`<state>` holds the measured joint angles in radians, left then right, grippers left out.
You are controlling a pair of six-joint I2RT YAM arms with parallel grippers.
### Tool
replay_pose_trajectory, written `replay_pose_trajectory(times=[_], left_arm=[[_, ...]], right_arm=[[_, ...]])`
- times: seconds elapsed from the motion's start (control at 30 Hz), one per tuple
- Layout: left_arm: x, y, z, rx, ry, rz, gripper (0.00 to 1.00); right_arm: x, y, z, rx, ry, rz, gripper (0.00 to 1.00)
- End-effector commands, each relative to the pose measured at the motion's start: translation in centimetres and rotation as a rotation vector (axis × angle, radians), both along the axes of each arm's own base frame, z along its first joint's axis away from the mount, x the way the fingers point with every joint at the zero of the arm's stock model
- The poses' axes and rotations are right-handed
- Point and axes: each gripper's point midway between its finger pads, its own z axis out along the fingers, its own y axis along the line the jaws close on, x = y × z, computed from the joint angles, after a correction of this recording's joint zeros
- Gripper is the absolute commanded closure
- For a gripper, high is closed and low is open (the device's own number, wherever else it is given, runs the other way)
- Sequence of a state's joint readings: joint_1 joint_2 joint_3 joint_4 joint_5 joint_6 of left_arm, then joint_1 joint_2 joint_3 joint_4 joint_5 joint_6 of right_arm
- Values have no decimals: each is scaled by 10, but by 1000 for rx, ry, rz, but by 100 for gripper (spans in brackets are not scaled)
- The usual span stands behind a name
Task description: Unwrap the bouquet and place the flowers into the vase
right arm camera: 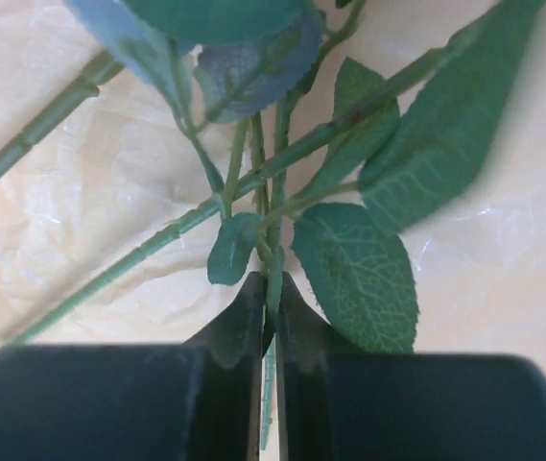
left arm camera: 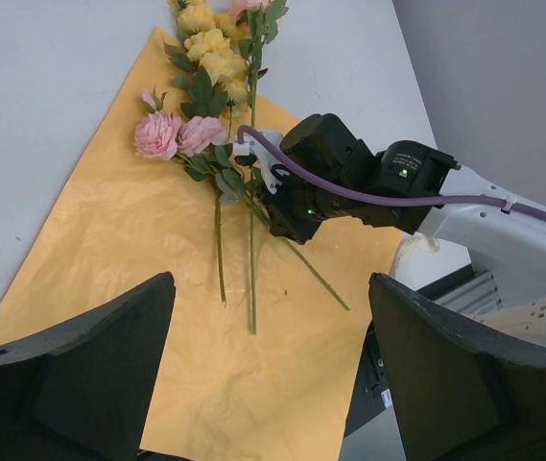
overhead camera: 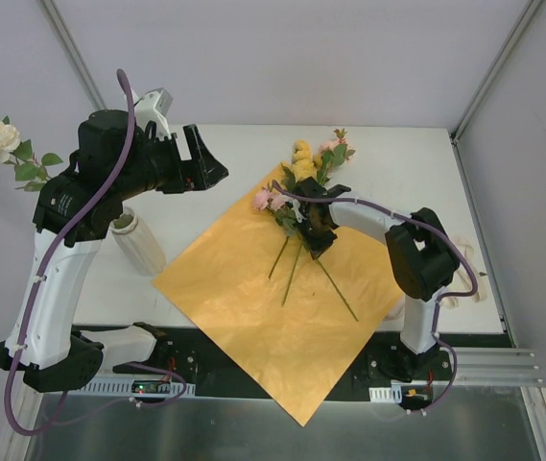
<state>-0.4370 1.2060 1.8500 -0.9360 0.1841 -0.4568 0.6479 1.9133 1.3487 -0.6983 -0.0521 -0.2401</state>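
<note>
Now that your right claw is clamped on one thin stem among the flowers lying on the orange paper, lift slowly so the leaves untangle, then carry it to the vase beside the left claw, which hangs apart and empty.

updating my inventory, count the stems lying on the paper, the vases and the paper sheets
stems: 3
vase: 1
paper: 1
total: 5
</note>
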Motion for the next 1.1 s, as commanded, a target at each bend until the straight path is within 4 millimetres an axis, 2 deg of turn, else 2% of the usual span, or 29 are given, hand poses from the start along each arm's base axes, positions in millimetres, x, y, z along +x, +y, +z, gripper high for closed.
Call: replay_pose_trajectory(times=[0.0, 0.07, 0.1, 0.17, 0.2, 0.23, 0.27, 0.3, 0.33, 0.37, 0.4, 0.47, 0.5, 0.57, 0.6, 0.63, 0.67, 0.7, 0.73, 0.8, 1.0, 1.07], left_arm=[[-9, -2, 3, -23, 15, -22, 19], [-9, -1, 3, -24, 16, -21, 19], [-10, -2, 3, -26, 16, -24, 19], [-12, -1, 3, -28, 18, -23, 19], [-12, -1, 3, -28, 19, -21, 19], [-13, 0, 2, -28, 18, -19, 19], [-14, 1, 0, -27, 22, -17, 19], [-15, 1, 0, -29, 25, -16, 19], [-16, 1, -2, -31, 30, -15, 19], [-17, 2, -4, -29, 35, -15, 19], [-18, 1, -5, -32, 38, -19, 19], [-21, 3, -7, -29, 39, -18, 19], [-22, 3, -8, -27, 42, -18, 19], [-23, 4, -8, -27, 44, -18, 19], [-23, 3, -9, -27, 47, -20, 19], [-23, 3, -10, -26, 52, -21, 19], [-23, 2, -11, -28, 55, -25, 19], [-23, 1, -11, -29, 59, -30, 19], [-23, 0, -12, -29, 62, -33, 19], [-24, -3, -13, -34, 70, -50, 19], [-24, -5, -18, -32, 88, -63, 19], [-24, -6, -18, -33, 90, -70, 19]], right_arm=[[5, 3, 0, -5, -25, -8, 99], [2, 3, 12, 15, -26, -20, 100], [1, 5, 28, 54, -48, -42, 100], [-10, 7, 43, 130, -17, -69, 100], [-14, 9, 54, 171, -3, -83, 93], [-17, 10, 62, 227, 46, -137, 68], [-17, 7, 68, 243, 57, -175, 55], [-14, 8, 78, 283, 53, -202, 47], [-3, 5, 86, 316, 48, -268, 41], [11, 9, 100, 360, 14, -285, 40], [23, 10, 106, 376, -3, -297, 39], [48, 2, 109, 370, -19, -428, 39], [68, 6, 113, 380, -29, -467, 39], [91, 2, 112, 391, -23, -563, 45], [101, 3, 100, 378, -7, -587, 48], [116, 4, 104, 392, -35, -604, 53], [125, 6, 102, 402, -43, -613, 55], [131, 8, 87, 390, -17, -634, 55], [138, 12, 89, 410, -16, -638, 57], [145, 14, 73, 393, -3, -660, 57], [152, 19, 44, 380, 27, -699, 57], [155, 22, 36, 377, 33, -704, 63]])
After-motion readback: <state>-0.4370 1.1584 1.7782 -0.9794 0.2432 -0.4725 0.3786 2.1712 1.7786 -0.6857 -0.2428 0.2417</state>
